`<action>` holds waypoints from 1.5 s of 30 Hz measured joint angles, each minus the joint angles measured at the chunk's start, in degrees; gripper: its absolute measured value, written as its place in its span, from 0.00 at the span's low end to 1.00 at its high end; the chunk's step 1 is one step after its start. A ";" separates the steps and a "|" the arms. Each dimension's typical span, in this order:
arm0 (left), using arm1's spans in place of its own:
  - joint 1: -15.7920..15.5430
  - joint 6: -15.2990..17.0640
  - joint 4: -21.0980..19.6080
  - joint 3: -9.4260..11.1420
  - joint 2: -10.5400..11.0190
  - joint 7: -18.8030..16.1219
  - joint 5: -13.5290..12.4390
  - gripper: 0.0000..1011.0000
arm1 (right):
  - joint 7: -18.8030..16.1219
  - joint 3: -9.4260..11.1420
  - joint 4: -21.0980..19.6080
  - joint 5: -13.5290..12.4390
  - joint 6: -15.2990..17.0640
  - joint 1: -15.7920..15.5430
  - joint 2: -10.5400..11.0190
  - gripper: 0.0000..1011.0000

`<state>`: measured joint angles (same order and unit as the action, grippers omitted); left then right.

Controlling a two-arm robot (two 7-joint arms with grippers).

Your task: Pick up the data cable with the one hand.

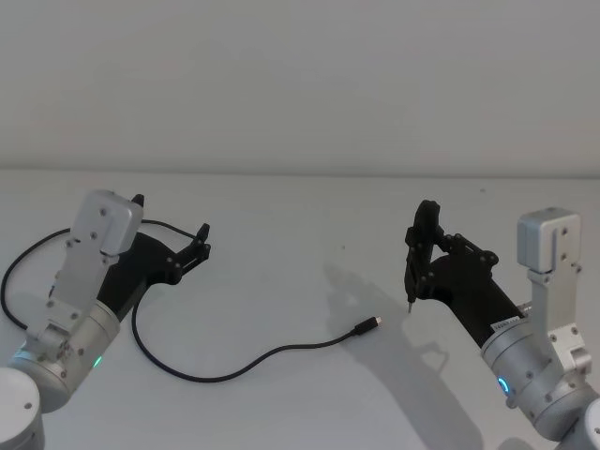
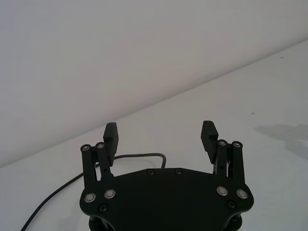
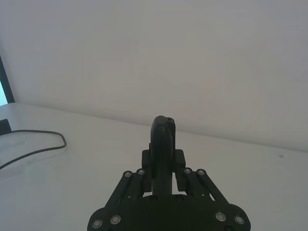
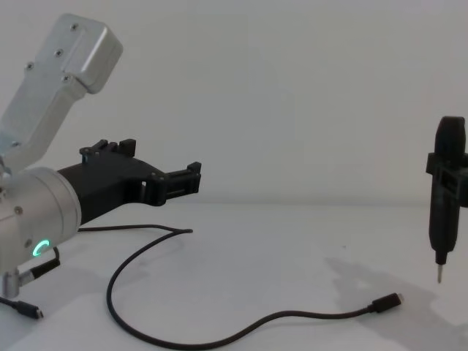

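Note:
The data cable (image 1: 234, 369) is a thin black cord snaking over the white table. Its slim plug (image 1: 367, 325) with a silvery tip lies between the two arms, seen low in the chest view as the plug (image 4: 385, 302). My left gripper (image 1: 172, 217) hovers open over the cable's far loop, with nothing between its fingers (image 2: 111, 137). The cord (image 2: 139, 156) runs just beyond them. My right gripper (image 1: 418, 267) is shut on a narrow black upright tool (image 4: 446, 197) with a pin tip, to the right of the plug and above the table.
The cable's other end (image 4: 25, 311) lies by the left arm's base. A plain wall (image 1: 300, 84) rises behind the white table (image 1: 300, 216). Bare tabletop stretches between the arms around the plug.

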<state>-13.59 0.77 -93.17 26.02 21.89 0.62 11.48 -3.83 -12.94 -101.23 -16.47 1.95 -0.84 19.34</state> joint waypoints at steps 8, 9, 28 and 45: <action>0.00 0.02 0.00 0.00 0.00 0.00 0.00 0.99 | 0.00 0.00 0.00 0.00 0.00 0.00 0.00 0.27; 0.00 0.02 0.00 0.00 0.00 0.00 0.00 0.99 | 0.00 0.00 0.00 0.00 0.00 0.00 0.00 0.27; -0.10 0.66 -0.43 -0.01 0.27 1.10 0.30 0.99 | 0.00 0.00 0.00 0.00 0.00 0.00 0.00 0.27; -1.96 8.66 -4.41 -0.05 5.17 12.45 5.31 0.99 | 0.00 0.00 0.00 0.00 0.00 0.00 0.00 0.27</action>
<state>-15.55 9.43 -97.58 25.97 27.06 13.08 16.79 -3.83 -12.94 -101.23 -16.46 1.95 -0.84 19.33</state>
